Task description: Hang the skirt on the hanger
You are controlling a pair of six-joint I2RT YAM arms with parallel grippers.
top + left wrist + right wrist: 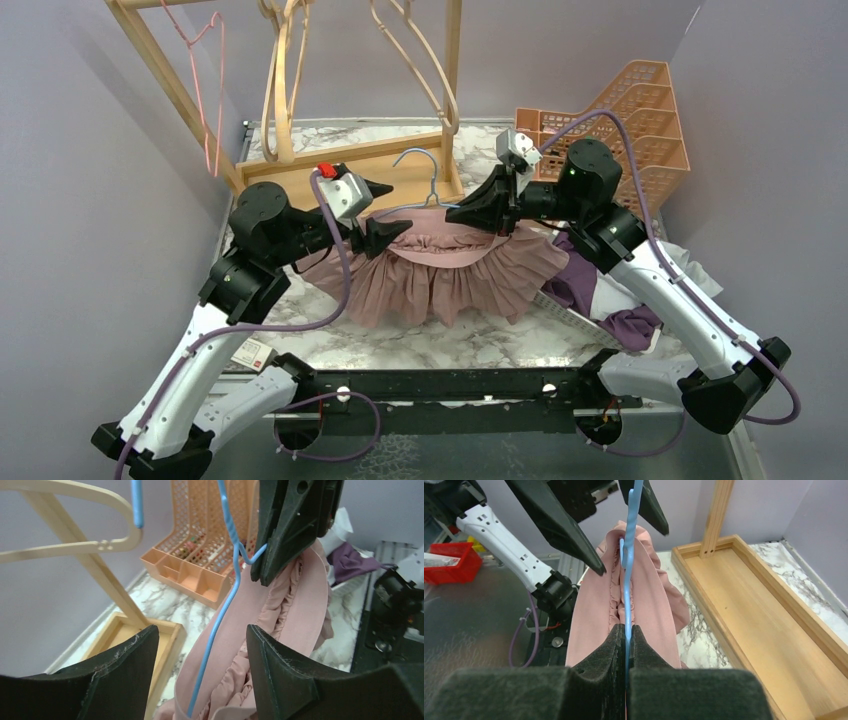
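A dusty-pink ruffled skirt (440, 275) hangs over a thin blue wire hanger (432, 185) held above the marble table. My right gripper (455, 214) is shut on the blue hanger's arm (626, 597), with the skirt's waistband (594, 605) draped on both sides of the wire. My left gripper (390, 215) is open at the skirt's left end; its fingers straddle the waistband (285, 615) and the blue wire (215, 630) without clamping them. The right gripper's fingers (290, 525) show at the top of the left wrist view.
A wooden rack (300, 160) with wooden and pink hangers stands at the back left, its base tray (754, 610) beside the skirt. An orange mesh file organiser (640, 120) stands back right. Purple and white clothes (620, 300) lie in a tray at the right.
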